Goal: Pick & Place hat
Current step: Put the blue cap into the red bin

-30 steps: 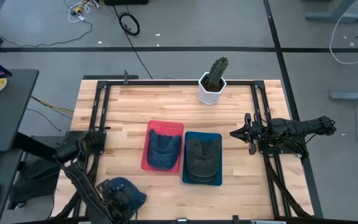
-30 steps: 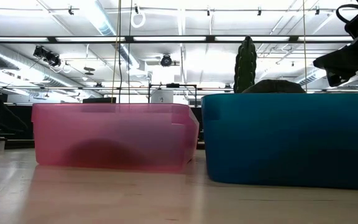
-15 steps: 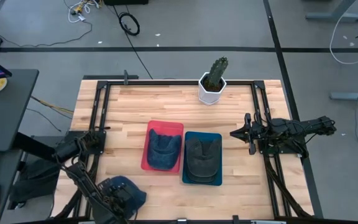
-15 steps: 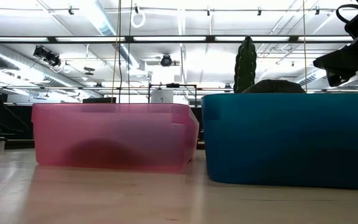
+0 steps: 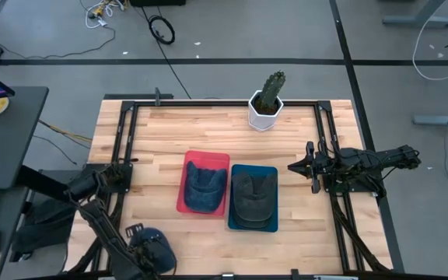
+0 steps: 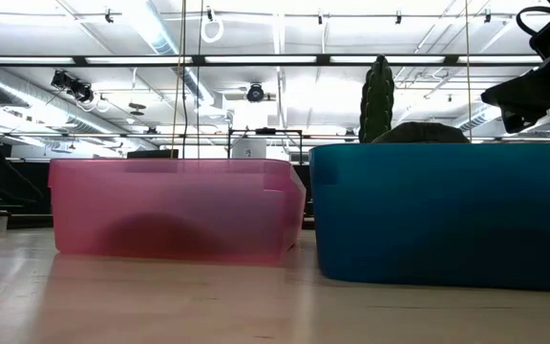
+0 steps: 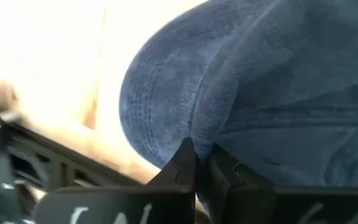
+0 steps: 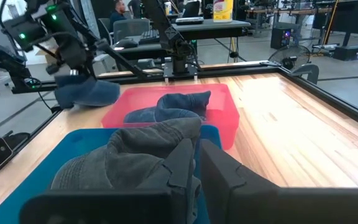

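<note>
1. The left gripper (image 5: 142, 247) is down at the near-left corner of the wooden table (image 5: 162, 140), its fingers (image 7: 182, 171) pinching a fold of a blue denim cap (image 5: 155, 246). The left wrist view shows the 2 tips pressed together on the fabric.
2. In the right wrist view that cap (image 8: 86, 91) hangs clear of the tabletop, held up by the left arm beyond the bins.
3. The right gripper (image 5: 295, 166) sits at the right side of the table, just beside the blue bin and pointing toward it. Its fingers (image 8: 185, 163) look pressed together with nothing between them.
4. There are 2 bins side by side in the middle of the table, touching or nearly so: a pink bin (image 5: 187, 183) on the left with a second blue denim cap (image 5: 204, 185) in it, and a blue bin (image 5: 274, 222) on the right with a dark grey cap (image 5: 253, 196) inside.
5. A potted cactus (image 5: 267, 99) in a white pot stands at the far edge of the table, well apart from the bins.
6. The low view just shows both bins straight on, with the grey cap's crown poking above the blue bin's rim.
</note>
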You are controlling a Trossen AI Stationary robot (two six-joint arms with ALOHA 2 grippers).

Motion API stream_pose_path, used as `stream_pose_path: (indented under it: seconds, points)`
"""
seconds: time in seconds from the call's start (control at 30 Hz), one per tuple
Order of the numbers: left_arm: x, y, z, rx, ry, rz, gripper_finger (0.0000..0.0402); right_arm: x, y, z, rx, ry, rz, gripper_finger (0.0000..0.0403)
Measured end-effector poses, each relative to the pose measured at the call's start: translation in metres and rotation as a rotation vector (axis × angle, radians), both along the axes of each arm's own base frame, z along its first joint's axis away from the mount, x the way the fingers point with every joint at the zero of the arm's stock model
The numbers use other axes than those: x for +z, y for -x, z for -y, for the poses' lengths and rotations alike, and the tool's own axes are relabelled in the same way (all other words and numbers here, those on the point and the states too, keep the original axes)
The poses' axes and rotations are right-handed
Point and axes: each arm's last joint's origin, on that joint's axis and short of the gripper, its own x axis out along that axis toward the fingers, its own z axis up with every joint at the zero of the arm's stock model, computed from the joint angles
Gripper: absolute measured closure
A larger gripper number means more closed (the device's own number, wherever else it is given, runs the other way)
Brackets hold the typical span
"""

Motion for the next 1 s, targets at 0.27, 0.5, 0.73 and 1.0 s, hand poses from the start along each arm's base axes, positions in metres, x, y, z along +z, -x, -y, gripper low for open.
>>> stream_pose_path:
  seconds: [0.27,0.5,0.73,1.0]
  points:
    - [0.053,-0.014,-0.004,-0.162,-0.053,0.088,0.0393,0.0,0.0,0.0,0.0,0.0,0.0,0.0367]
    - [0.077,-0.044,-0.019,-0.472,-0.072,0.151,0.0393,0.0,0.0,0.0,0.0,0.0,0.0,0.0367]
    - [0.079,-0.082,-0.055,-0.74,-0.198,0.095,0.0393,0.0,0.0,0.0,0.0,0.0,0.0,0.0367]
    - [0.086,-0.117,-0.097,-0.731,-0.342,0.103,0.0393,0.0,0.0,0.0,0.0,0.0,0.0,0.0367]
